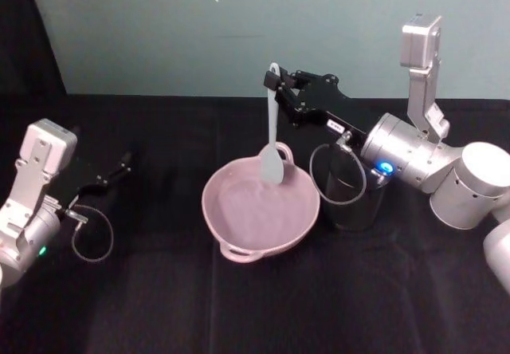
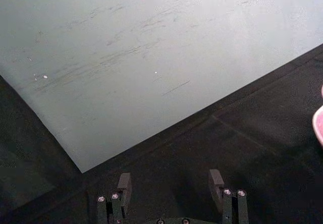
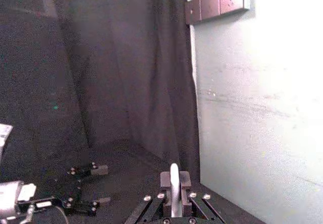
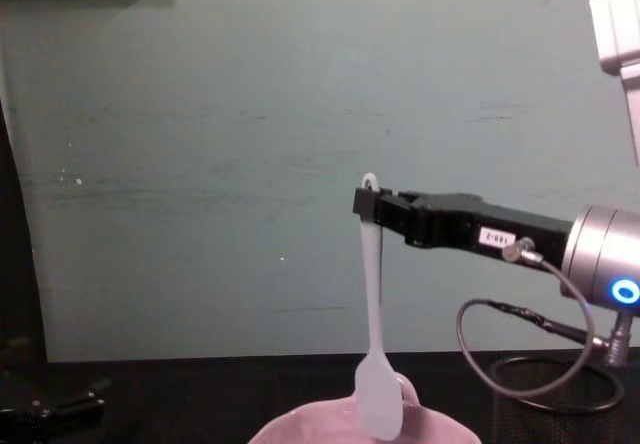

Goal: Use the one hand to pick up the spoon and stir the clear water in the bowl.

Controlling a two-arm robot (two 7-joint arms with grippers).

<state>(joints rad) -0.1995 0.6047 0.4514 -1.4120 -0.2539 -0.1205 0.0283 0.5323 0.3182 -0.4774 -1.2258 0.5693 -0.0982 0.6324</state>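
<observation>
Head view: the right gripper (image 1: 276,91) is clamping its fingers shut on the upper handle of the spoon (image 1: 272,143), just below the hole at the tip. The spoon is hanging nearly upright, its flat blade dipping over the far part of the bowl (image 1: 239,226), near the far loop handle. Whether the blade is touching the clear water cannot be told; the liquid itself is barely showing against the pink inside.

In the chest view the right gripper (image 4: 362,205) is reaching in level from the right, with the spoon (image 4: 374,344) hanging down to the bowl's rim (image 4: 280,429). In the right wrist view the white handle (image 3: 174,191) is sitting pinched between the two fingers.

The bowl is sitting mid-table on the black cloth (image 1: 159,306), with open room before it and on its left. Just to its right, under the right wrist, the black mesh cup (image 1: 351,198) is standing close against the bowl's side, with a grey cable loop (image 1: 339,175) hanging in front of it.

The left gripper (image 1: 119,167) is resting well apart at the table's left, its fingers (image 2: 124,183) spread with nothing between them.
</observation>
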